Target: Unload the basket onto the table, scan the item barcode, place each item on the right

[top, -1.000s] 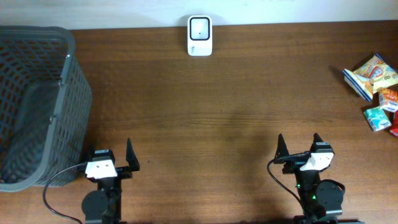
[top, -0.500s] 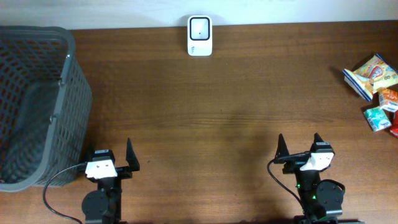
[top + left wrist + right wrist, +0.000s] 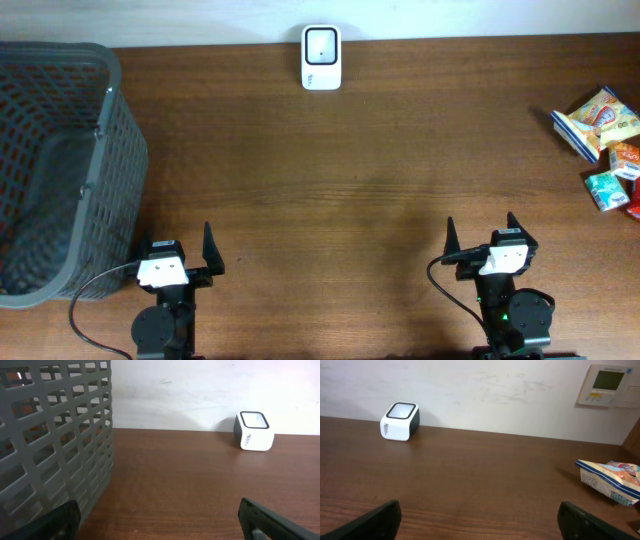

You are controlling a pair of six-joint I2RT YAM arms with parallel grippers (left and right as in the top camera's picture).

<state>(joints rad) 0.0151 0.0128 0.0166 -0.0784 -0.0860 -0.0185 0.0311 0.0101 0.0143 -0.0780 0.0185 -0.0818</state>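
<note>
Turned a touch straighter since a second ago: right gripper (image 3: pixel 481 226); nothing else shifted. Far left, ahead of the left fingers (image 3: pixel 209 245), grey mesh basket (image 3: pixel 115 150), cut off by the frame edge, contents hard to make out through the mesh. Left gripper (image 3: pixel 175 242) spread wide, holding nothing, bare table (image 3: pixel 330 190) ahead. Barcode scanner (image 3: pixel 321 57) well ahead, between both pairs of fingers, at the far table edge by the wall. Right fingers (image 3: pixel 450 235) likewise spread wide, empty. Snack packets (image 3: pixel 605 150) ahead and well right of them, clipped by the right border.
</note>
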